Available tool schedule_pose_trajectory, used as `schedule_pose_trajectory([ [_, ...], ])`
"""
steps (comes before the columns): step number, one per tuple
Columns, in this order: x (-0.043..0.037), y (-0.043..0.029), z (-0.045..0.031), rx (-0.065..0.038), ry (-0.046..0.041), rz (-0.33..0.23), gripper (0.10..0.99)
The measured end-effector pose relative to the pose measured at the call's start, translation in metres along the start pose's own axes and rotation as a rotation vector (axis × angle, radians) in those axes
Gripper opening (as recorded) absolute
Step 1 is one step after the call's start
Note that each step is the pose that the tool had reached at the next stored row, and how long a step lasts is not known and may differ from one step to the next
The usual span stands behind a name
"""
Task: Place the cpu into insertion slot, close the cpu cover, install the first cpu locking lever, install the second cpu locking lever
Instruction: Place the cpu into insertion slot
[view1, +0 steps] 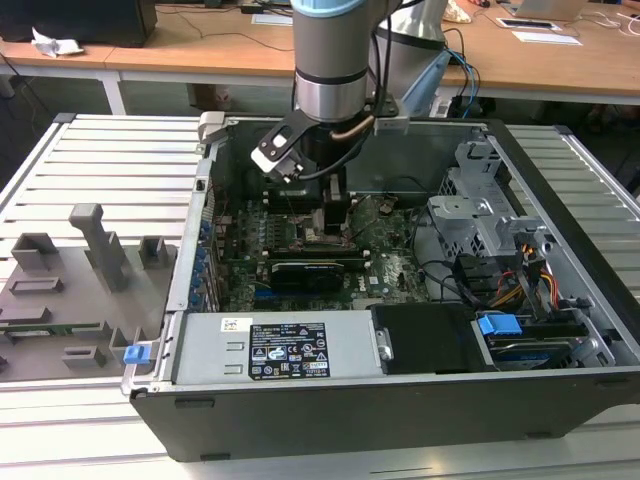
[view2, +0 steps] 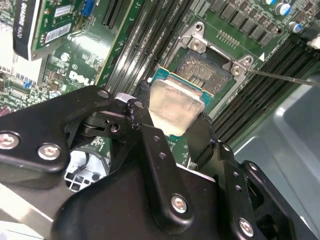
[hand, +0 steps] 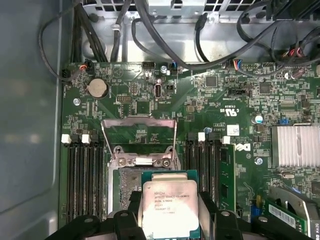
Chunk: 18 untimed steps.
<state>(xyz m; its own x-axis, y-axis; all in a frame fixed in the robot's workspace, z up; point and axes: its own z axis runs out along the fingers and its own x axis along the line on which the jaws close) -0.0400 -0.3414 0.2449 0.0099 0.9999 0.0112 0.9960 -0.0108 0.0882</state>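
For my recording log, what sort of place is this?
Probably an electronics lab or workshop: an open computer case on a slatted metal table, wooden desks behind, and the gripper holding the cpu over the motherboard.

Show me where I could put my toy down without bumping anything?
Bare room: the ribbed table bordered by the computer case and the grey holders, and again at the exterior view's right of the case. Inside it is crowded: the gripper holds the cpu over the insertion slot, with cables close by.
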Motion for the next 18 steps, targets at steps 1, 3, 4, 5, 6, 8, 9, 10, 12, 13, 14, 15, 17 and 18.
schedule_pose_trajectory([
  [1,0.0000,0.0000,0.0006,0.000,0.0001,0.000,0.533],
  [3,0.0001,-0.0003,0.0022,0.000,0.0001,0.000,0.533],
  [4,0.0006,-0.0005,0.0033,0.000,0.0001,0.000,0.533],
  [5,0.0017,-0.0007,0.0048,-0.001,0.0003,0.000,0.533],
  [6,0.0029,-0.0009,0.0062,0.000,0.0003,0.000,0.533],
  [8,0.0051,-0.0020,0.0092,0.000,0.0005,0.000,0.533],
  [9,0.0058,-0.0027,0.0105,-0.001,0.0005,0.000,0.533],
  [10,0.0067,-0.0035,0.0115,0.000,0.0003,0.000,0.533],
  [12,0.0089,-0.0051,0.0142,-0.001,0.0005,0.000,0.533],
  [13,0.0096,-0.0053,0.0153,-0.001,0.0004,0.000,0.533],
  [14,0.0097,-0.0055,0.0172,-0.001,0.0006,0.000,0.533],
  [15,0.0099,-0.0057,0.0189,-0.001,0.0006,0.000,0.533],
  [17,0.0110,-0.0061,0.0200,0.000,0.0004,0.000,0.533],
  [18,0.0118,-0.0063,0.0209,0.000,0.0003,0.002,0.533],
])
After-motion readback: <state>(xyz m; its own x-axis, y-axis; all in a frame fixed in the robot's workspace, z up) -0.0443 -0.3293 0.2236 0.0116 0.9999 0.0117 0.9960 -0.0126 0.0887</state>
